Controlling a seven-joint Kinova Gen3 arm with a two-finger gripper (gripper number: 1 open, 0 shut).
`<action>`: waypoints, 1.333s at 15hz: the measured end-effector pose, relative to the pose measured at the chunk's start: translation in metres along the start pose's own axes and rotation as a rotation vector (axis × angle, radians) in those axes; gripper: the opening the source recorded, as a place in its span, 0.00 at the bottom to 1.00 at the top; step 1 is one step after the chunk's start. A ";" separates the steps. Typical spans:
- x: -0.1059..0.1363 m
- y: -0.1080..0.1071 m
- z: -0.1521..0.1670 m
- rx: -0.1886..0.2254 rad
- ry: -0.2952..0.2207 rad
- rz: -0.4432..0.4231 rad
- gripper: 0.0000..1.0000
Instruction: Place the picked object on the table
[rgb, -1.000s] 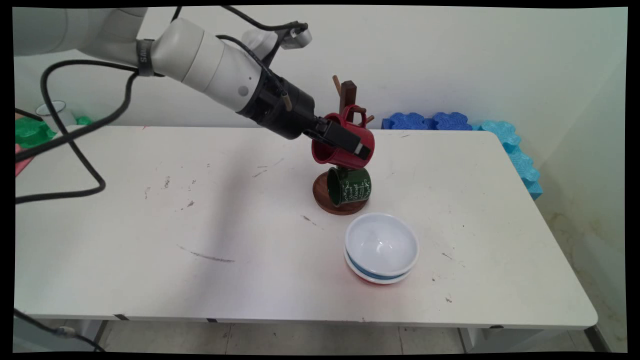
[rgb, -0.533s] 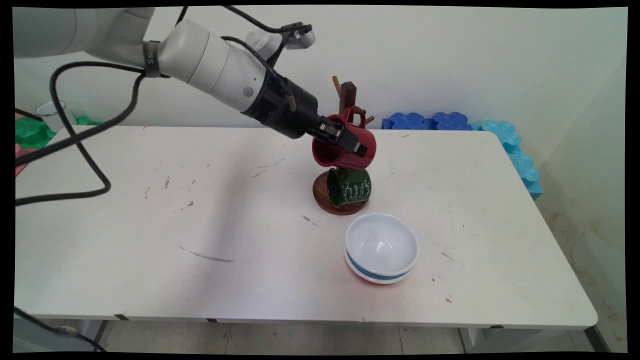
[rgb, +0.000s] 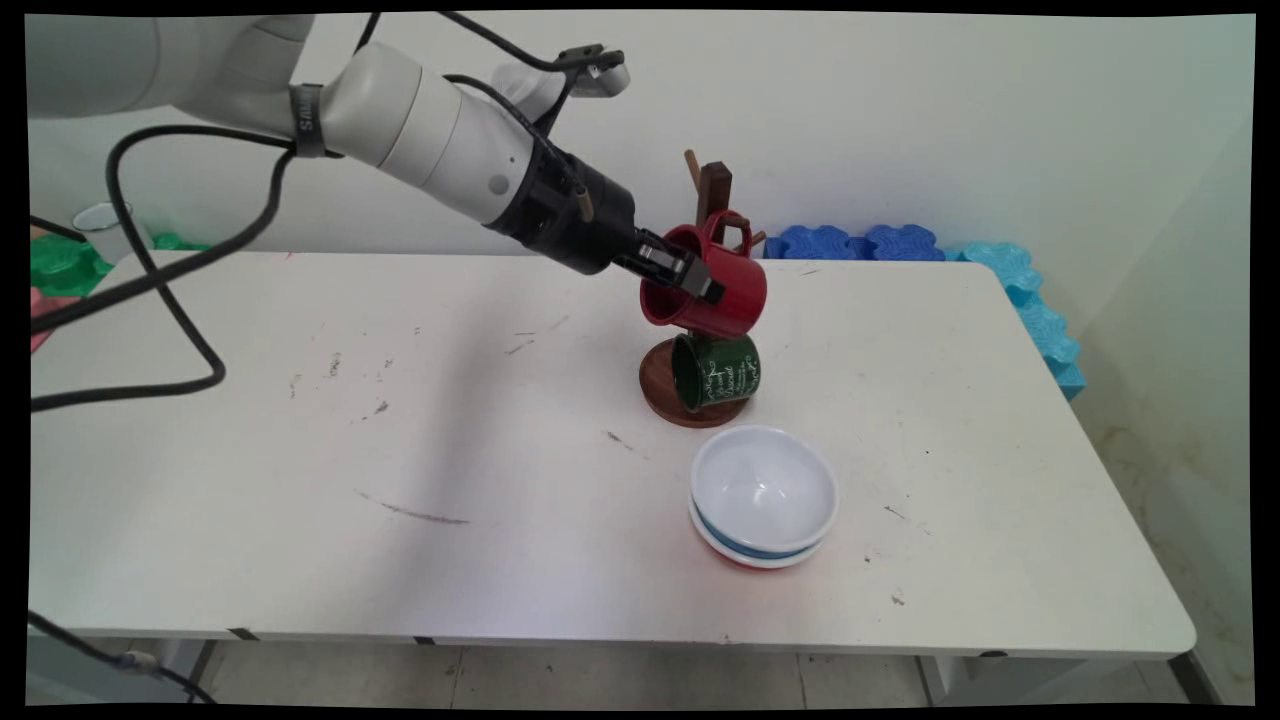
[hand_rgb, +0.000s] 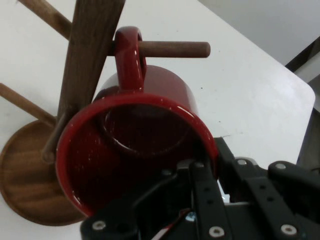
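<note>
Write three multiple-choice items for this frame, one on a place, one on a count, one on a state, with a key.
1. Where does the green mug hang?
A. below the red mug on the wooden mug stand
B. inside the bowls
C. at the table's left edge

2. How many mugs are on the stand?
A. one
B. two
C. four

3. What is the gripper doing?
A. hanging open above the bowls
B. shut on the red mug's rim
C. resting on the table

Key: 1 A, the green mug sits just under the red one, over the stand's round base; 2 B, only a red and a green mug hang there; 3 B, the hand view shows one finger inside the rim and one outside, with the handle looped on a peg. The stacked bowls stand apart in front.
</note>
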 end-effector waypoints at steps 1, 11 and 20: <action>0.000 0.000 0.000 0.002 0.001 0.000 0.00; 0.004 -0.001 -0.003 0.003 0.001 0.054 0.00; 0.012 0.002 -0.008 -0.013 0.000 0.139 0.00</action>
